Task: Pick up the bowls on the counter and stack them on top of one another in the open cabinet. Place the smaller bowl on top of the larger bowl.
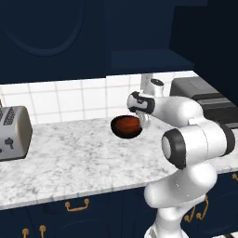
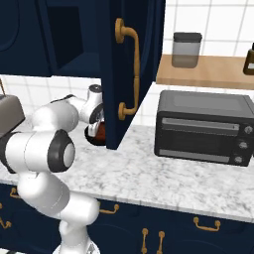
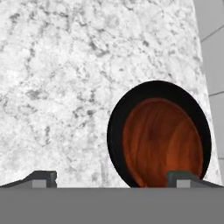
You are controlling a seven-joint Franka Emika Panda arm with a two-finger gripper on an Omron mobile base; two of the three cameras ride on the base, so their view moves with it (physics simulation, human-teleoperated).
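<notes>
While the gripper [image 1: 144, 120] hangs by the middle of the counter [image 1: 69, 158], its jaws look clenched on the rim of a bowl [image 1: 126, 126] with a glossy reddish-brown inside and a black outer wall, tipped on its side above the marbled stone; whether this is one bowl or two nested cannot be told; judged from here, it should rise level, clear the open navy door [image 2: 130, 69], then reach the flat cabinet [image 1: 148, 59] shelf above.
</notes>
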